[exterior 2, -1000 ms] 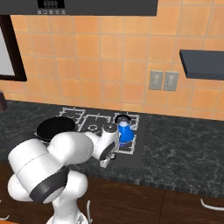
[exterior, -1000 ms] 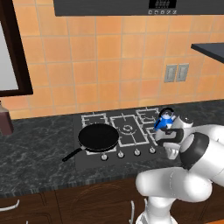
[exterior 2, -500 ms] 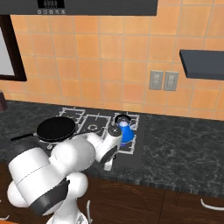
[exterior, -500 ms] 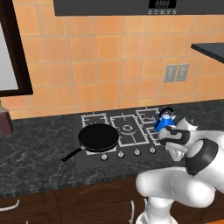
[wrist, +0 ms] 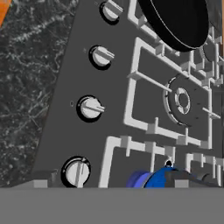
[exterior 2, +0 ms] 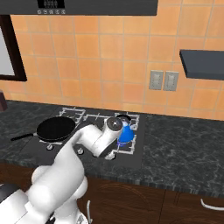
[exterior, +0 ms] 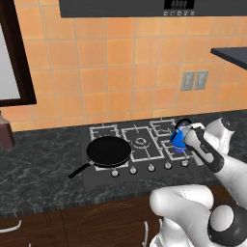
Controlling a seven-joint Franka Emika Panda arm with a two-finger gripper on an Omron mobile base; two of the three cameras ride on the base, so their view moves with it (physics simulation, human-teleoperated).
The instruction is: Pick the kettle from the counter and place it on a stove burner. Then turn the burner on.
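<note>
Already your small bright blue cone-shaped kettle point(exterior: 178, 139) sits on the right-hand burner of the grey gas stove point(exterior 2: 131, 154), beside the silver knobs point(wrist: 77, 171), one of them now turned; whether the gripper's jaws are parted, you cannot tell.

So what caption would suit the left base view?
Blue kettle on the stove's right grate, frying pan at left.
</note>
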